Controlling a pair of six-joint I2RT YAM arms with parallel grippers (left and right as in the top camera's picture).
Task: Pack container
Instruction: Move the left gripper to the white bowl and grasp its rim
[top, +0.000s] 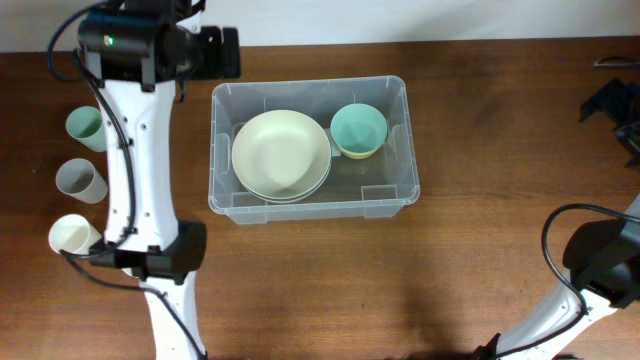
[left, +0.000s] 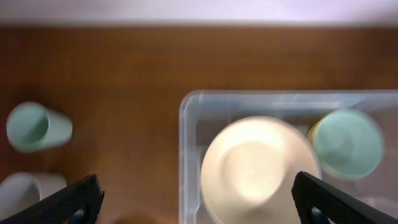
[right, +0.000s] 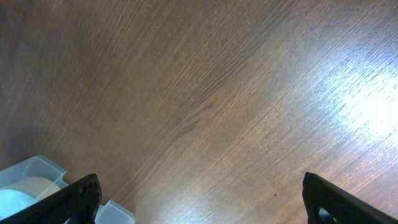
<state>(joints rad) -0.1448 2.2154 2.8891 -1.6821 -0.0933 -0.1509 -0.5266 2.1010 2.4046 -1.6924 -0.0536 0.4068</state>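
Progress: partway, by my estimate.

Left edge of counter (top: 480, 270): three cups stand outside in a column, with the green cup (top: 85, 126) toward the far edge, then the grey cup (top: 80, 180), then the cream cup (top: 72, 235). These and a white thing mostly hidden behind the left arm look like what is left to pack.

Left gripper (left: 199, 200): spread wide, nothing between the fingers, above the far-left part of the counter.

Centre, toward the far edge: the container (top: 312, 85) holds a cream plate stack (top: 280, 152) at its left and a teal bowl (top: 358, 128) nested in a yellow bowl (top: 360, 154) at its right.

Right gripper (right: 211, 202): spread, empty, over bare wood.

Unclear:
- Number of plates in the stack.
- Cream cup is partly behind the left arm (top: 140, 170).
- Left wrist view is blurred.
- Right arm (top: 590, 270) is cut off at the overhead's right edge.
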